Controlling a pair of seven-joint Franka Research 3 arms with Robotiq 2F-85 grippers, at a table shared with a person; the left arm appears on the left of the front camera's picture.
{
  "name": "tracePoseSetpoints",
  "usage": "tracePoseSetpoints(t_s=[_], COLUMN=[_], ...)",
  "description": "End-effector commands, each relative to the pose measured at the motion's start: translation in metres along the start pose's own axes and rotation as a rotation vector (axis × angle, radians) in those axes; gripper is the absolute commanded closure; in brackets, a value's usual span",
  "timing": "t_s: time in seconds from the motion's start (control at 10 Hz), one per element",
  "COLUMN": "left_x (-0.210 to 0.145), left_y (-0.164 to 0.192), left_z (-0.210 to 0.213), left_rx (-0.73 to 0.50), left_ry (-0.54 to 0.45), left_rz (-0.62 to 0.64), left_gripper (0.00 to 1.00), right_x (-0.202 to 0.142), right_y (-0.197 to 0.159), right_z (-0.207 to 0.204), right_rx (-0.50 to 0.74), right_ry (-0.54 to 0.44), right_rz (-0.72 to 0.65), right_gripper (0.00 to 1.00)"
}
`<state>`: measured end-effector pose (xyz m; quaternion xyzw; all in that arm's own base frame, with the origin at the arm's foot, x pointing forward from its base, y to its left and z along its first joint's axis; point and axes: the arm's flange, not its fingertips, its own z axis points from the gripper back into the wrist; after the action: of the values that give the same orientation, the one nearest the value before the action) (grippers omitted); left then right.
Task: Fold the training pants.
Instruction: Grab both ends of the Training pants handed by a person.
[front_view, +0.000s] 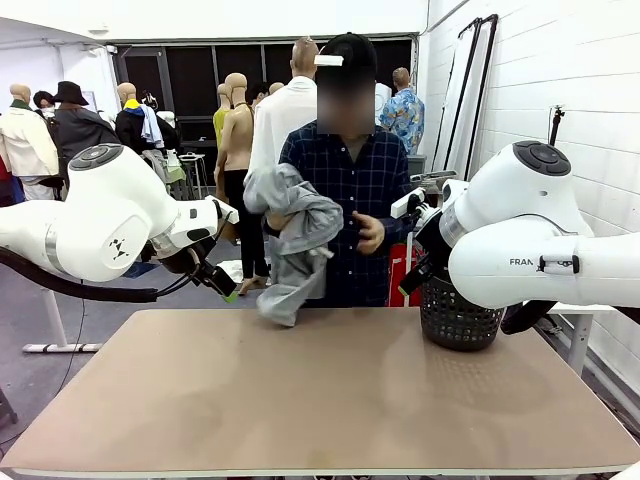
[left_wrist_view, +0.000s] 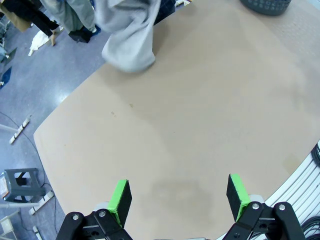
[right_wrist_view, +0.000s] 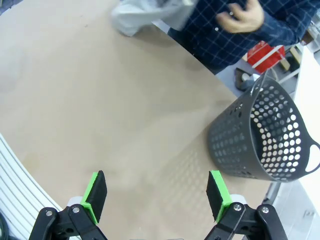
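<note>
At the far edge of the table (front_view: 320, 400), the training pants (front_view: 298, 235) are held up bunched by a person (front_view: 352, 180), with the lower end hanging down to the edge, seemingly so they can be laid out for folding. The left end effector (left_wrist_view: 180, 192) and right end effector (right_wrist_view: 157, 192) are held wide open and empty over the near side, apparently to leave room. A basket (front_view: 455, 320) is set at the far right.
</note>
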<state>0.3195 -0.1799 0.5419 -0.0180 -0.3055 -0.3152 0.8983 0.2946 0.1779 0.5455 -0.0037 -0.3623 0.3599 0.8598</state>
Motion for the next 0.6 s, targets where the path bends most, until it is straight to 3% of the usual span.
tracePoseSetpoints(t_s=[0.0,0.5], left_x=[-0.0007,-0.0007], left_y=[-0.0003,-0.0003], left_z=[-0.0003,-0.0003], left_rx=[-0.003,-0.003], left_ry=[0.003,0.003], left_rz=[-0.011,-0.011], left_gripper=[0.0,0.0], right_x=[0.0,0.0], right_y=[0.0,0.0], right_z=[-0.0003,-0.0003], right_rx=[-0.002,-0.002], right_ry=[0.001,0.001], right_rz=[0.003,0.003], right_gripper=[0.0,0.0])
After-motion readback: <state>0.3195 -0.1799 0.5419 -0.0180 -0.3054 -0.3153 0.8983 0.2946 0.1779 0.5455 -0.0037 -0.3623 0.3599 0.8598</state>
